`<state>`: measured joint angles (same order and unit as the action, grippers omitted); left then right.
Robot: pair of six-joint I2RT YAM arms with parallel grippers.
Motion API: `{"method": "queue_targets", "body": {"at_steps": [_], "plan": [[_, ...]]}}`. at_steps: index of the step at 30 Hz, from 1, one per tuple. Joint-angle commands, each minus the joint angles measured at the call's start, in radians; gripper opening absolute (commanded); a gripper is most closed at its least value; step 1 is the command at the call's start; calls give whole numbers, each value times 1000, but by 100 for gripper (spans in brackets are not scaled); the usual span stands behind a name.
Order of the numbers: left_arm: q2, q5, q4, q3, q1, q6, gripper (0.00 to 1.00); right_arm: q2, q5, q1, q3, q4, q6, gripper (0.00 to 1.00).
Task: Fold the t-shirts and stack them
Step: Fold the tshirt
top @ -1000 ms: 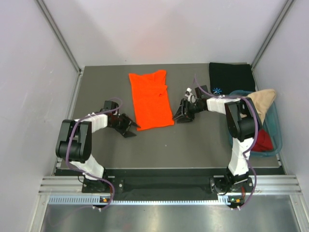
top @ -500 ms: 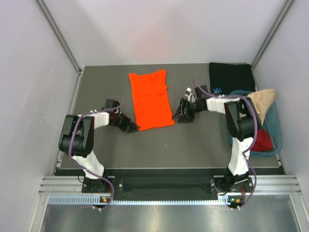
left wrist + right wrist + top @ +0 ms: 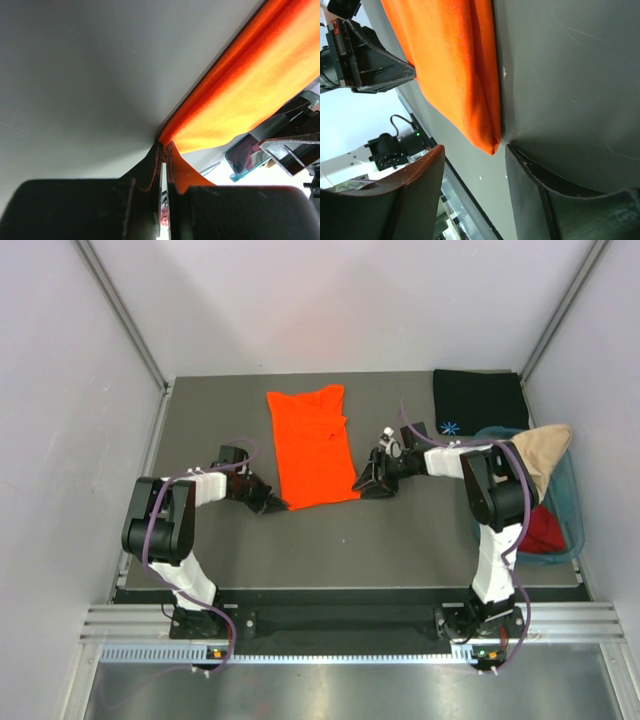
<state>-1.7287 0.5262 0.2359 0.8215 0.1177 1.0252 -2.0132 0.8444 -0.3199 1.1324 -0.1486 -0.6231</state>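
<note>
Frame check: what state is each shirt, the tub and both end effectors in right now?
orange t-shirt: folded into a long strip, lying flat.
black t-shirt: folded, lying flat, far right.
teal tub: upright, shirts in it.
beige t-shirt: unfolded, draped over the tub's rim.
dark red t-shirt: crumpled inside the tub.
left end effector: shut on the orange t-shirt's near left corner.
right end effector: open, jaws straddling its near right corner.
</note>
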Motion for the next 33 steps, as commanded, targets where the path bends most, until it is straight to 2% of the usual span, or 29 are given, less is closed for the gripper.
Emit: {"method": "queue_targets", "body": {"at_steps": [1,6,12,15,16,18,26,32,33], "plan": [[-17,-48,-6,4,2,-31,3,-50,-39,-16,15,29,10,53],[-19,-48,-4,4,2,-37,0,-82,-51,-18,38,32,13,51],[-19,-48,-7,2,2,-56,0,-101,-61,-18,47,41,31,44],[-20,-42,-18,2,2,-68,0,-116,-58,-22,47,50,42,19],[-22,-45,-17,4,2,-85,0,-114,-57,-22,47,47,57,8],[-22,-49,-6,11,2,-108,0,-107,-70,-24,38,41,68,0],[116,-72,40,-57,20,-181,0,50,-82,-48,-66,37,71,0],[354,-109,157,-176,65,-194,0,241,-111,-111,-249,87,0,0],[430,-117,175,-209,66,-194,0,298,-126,-134,-307,107,-24,0]]}}
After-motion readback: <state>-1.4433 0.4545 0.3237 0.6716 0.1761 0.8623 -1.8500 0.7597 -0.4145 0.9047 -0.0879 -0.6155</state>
